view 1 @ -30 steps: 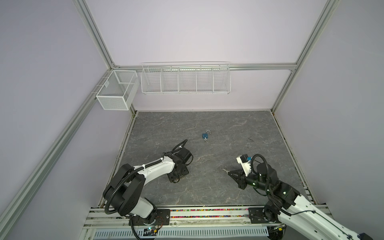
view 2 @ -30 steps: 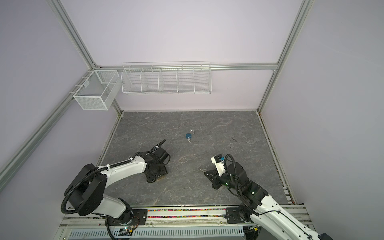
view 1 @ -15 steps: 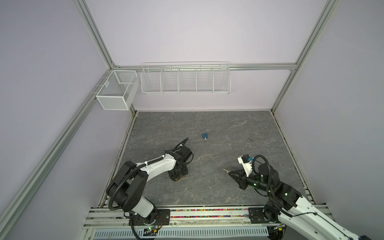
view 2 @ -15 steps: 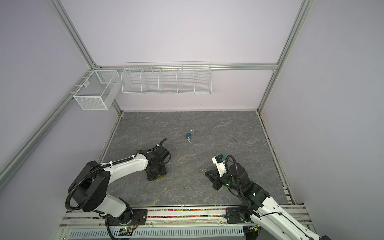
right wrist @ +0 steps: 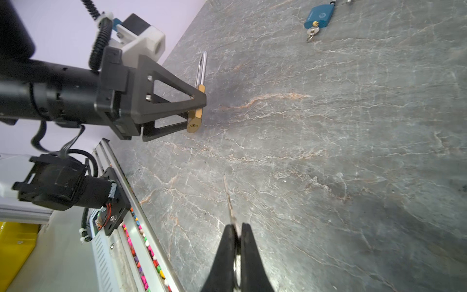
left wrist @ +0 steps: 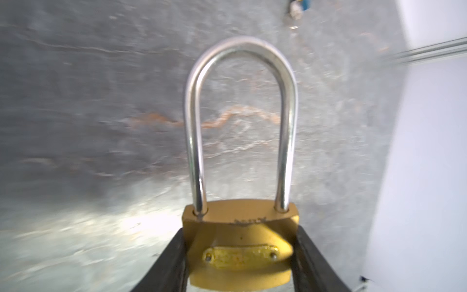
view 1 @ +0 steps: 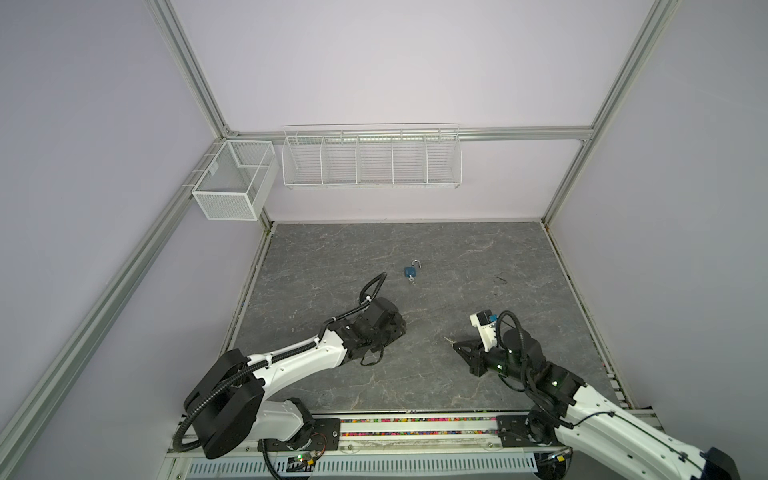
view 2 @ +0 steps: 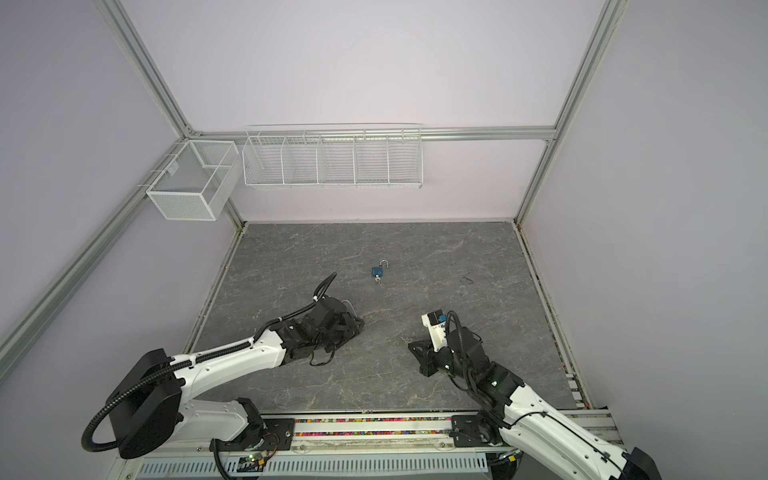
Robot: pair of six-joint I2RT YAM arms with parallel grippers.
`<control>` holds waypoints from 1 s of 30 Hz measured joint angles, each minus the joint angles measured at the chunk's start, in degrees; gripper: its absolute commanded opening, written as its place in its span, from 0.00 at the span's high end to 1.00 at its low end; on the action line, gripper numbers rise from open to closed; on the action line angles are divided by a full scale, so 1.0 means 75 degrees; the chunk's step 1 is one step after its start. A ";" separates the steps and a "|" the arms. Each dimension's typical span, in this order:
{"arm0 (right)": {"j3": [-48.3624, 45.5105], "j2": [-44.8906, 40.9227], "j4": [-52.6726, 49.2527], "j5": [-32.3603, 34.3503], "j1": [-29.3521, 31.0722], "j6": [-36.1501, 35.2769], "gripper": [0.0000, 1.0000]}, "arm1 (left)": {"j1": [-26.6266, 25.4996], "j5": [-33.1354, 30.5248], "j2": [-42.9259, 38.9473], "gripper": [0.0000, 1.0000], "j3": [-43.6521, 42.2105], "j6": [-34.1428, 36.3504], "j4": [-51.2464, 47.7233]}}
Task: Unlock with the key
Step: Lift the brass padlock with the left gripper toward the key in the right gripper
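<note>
Our left end effector (right wrist: 195, 113) pinches the brass padlock with steel shackle (left wrist: 240, 227); our right end effector (right wrist: 236, 227), well apart, is pressed together on a slim metal key (right wrist: 228, 199). Only the left wrist view shows both shackle legs seated.

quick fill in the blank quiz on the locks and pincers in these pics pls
1. The left pincer grips the brass padlock, whose shackle is ____.
2. The right pincer is shut on a key, not yet in the brass padlock's ____.
3. The blue padlock lies on the table with its own ____ inserted.
Missing words: closed; keyhole; key
</note>
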 measured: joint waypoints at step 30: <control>0.1431 0.2970 0.1848 0.3083 0.2279 0.1000 0.93 | -0.1629 -0.2841 -0.0565 1.00 -0.1950 -0.2171 0.4739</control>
